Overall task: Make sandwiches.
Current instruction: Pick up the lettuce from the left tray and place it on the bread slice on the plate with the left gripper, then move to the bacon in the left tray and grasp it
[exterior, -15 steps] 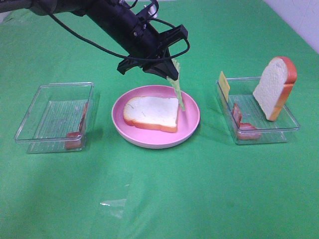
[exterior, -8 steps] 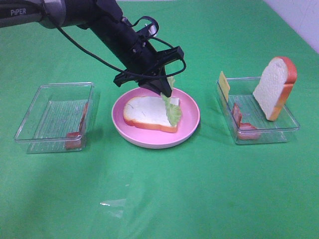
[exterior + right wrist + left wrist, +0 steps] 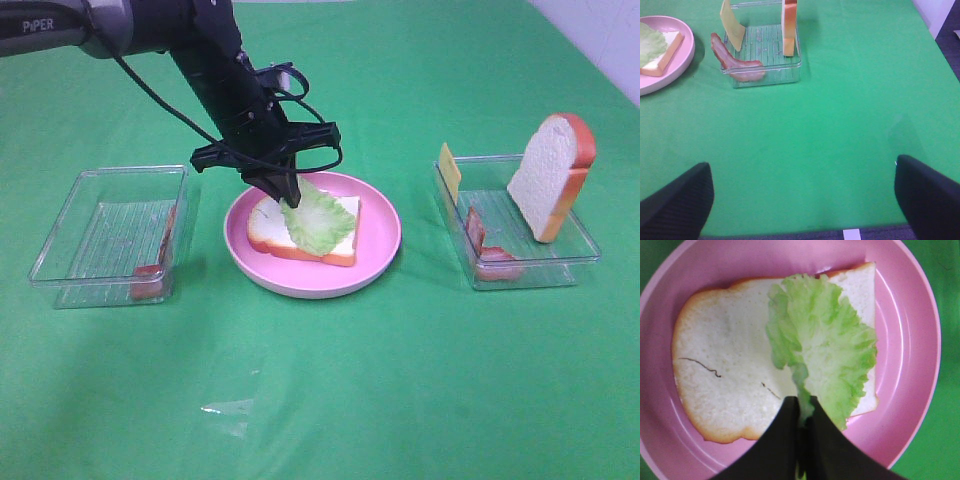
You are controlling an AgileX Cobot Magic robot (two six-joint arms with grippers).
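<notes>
On the plate (image 3: pixel 385 238): lettuce (image 3: pixel 320 215) lying over bread slice (image 3: pixel 268 222).
Left gripper (image 3: pixel 802 410): clamped on lettuce.
Right gripper (image 3: pixel 802 197): fingers apart, empty.
Remaining: bacon (image 3: pixel 495 264), cheese (image 3: pixel 451 172), second slice (image 3: pixel 548 178).

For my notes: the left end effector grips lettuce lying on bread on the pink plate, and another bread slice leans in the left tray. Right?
No. The exterior high view shows the other bread slice leaning in the right tray, not the left. The left end effector does grip the lettuce lying on the bread on the pink plate.
</notes>
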